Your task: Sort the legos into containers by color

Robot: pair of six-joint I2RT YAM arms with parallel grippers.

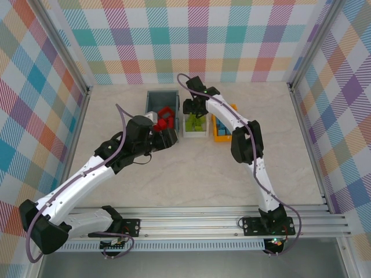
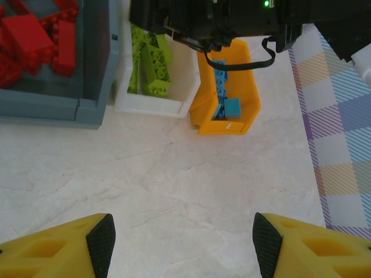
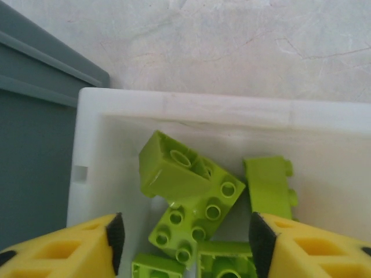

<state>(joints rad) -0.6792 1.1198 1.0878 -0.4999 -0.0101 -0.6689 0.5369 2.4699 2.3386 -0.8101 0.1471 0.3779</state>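
Left end effector (image 2: 179,243): fingers apart, empty, over bare table (image 2: 174,185) short of the bins. Red legos (image 2: 35,40) sit in grey-blue bin (image 2: 52,107), blue legos (image 2: 223,87) in orange bin (image 2: 223,124). Right end effector (image 3: 182,243): apart, nothing clamped, low over white bin (image 3: 191,110), green legos (image 3: 191,191) heaped, one tilted. Risks: fingers could catch heap or rim on exit and tip the light bin; the arms are close and could clash.
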